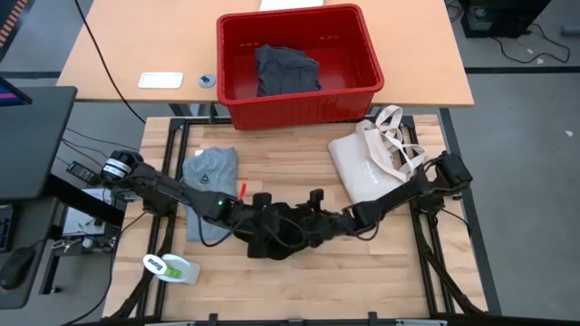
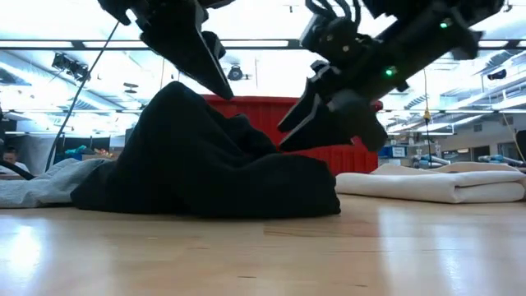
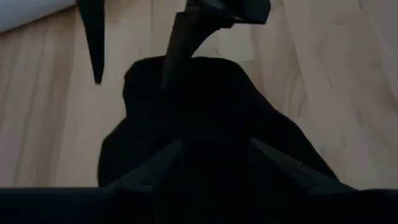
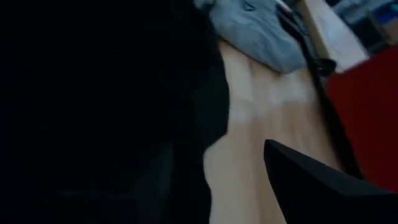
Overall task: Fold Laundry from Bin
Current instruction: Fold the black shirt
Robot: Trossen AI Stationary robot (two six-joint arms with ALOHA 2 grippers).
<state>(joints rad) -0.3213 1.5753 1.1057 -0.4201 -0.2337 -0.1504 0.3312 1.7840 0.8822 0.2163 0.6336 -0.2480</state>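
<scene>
The large black garment [image 1: 272,243] lies in a heap mid-table, rising to a peak [image 2: 177,86]. My left gripper [image 1: 270,222] comes in from the left and is part open just above the heap. My right gripper [image 1: 306,222] comes in from the right and stands open at the heap's right side. One finger [image 3: 177,46] is at the cloth and the other [image 3: 93,43] is over bare wood. A light grey T-shirt [image 1: 210,186] lies flat to the left. The red bin [image 1: 362,54] stands at the far edge, with dark cloth [image 1: 285,71] inside. My left gripper has none of the black garment between its two fingers [image 3: 161,162], which slant down from the table's left. The cloth stands up in a peak near the fingers and the rest lies on the table. I cannot tell whether my right gripper touches the cloth.
A cream tote bag [image 1: 372,163] lies at the right, close to my right arm. A small white-and-green object [image 1: 172,268] sits near the front left corner. Bare wood shows along the near edge [image 1: 344,281].
</scene>
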